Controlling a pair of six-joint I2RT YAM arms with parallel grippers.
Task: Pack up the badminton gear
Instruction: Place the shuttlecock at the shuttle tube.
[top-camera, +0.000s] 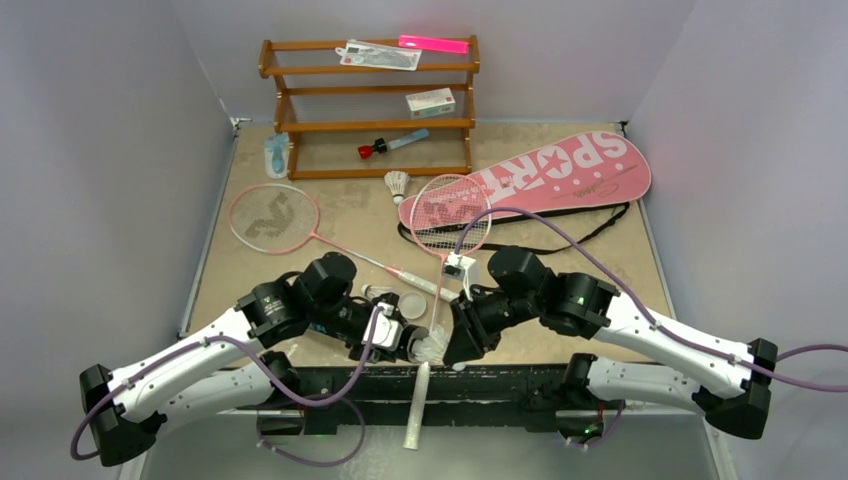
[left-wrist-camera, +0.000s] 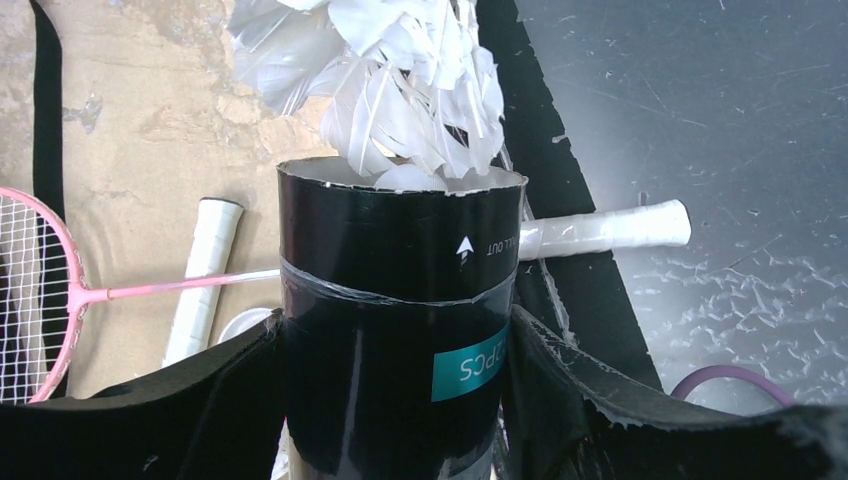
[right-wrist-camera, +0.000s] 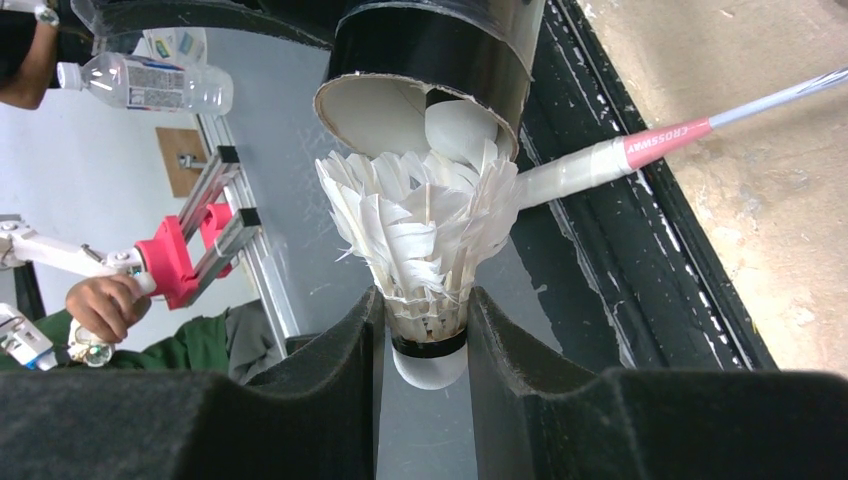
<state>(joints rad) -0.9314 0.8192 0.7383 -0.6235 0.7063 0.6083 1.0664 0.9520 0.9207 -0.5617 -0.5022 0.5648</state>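
Both of my arms meet low in the centre of the top view, by the near edge of the table (top-camera: 600, 270). My left gripper (left-wrist-camera: 395, 410) is clamped around the black tube (left-wrist-camera: 400, 260). The padded fingers press on both flanks, and the open mouth points away from my wrist, toward the top of the left wrist frame. My right gripper (right-wrist-camera: 425, 385) pinches a shuttlecock (right-wrist-camera: 420, 230) by its cork base, so the feathers fan up the frame straight at that mouth.

Everything turns on this line-up. The tube's long axis and the shuttlecock's run nearly nose to nose, with the feather tips at the rim and the cork trailing in my jaws. From the right wrist the mouth sits almost straight above the feathers, so the two are close to dead centre. I cannot tell whether any tips have crossed the rim. A white cork shows inside the mouth, so a second shuttlecock (right-wrist-camera: 460, 130) is in there.

I reckon the right arm has to push along that axis while the left holds the tube steady. With the feathers leading, I'd watch for the skirt snagging on the edge.

Further up the top view, a loose shuttlecock (top-camera: 398, 185) stands on the table. One racket (top-camera: 272, 218) lies left of centre, and the other racket (top-camera: 452, 213) has its head overlapping the pink bag (top-camera: 560, 170).
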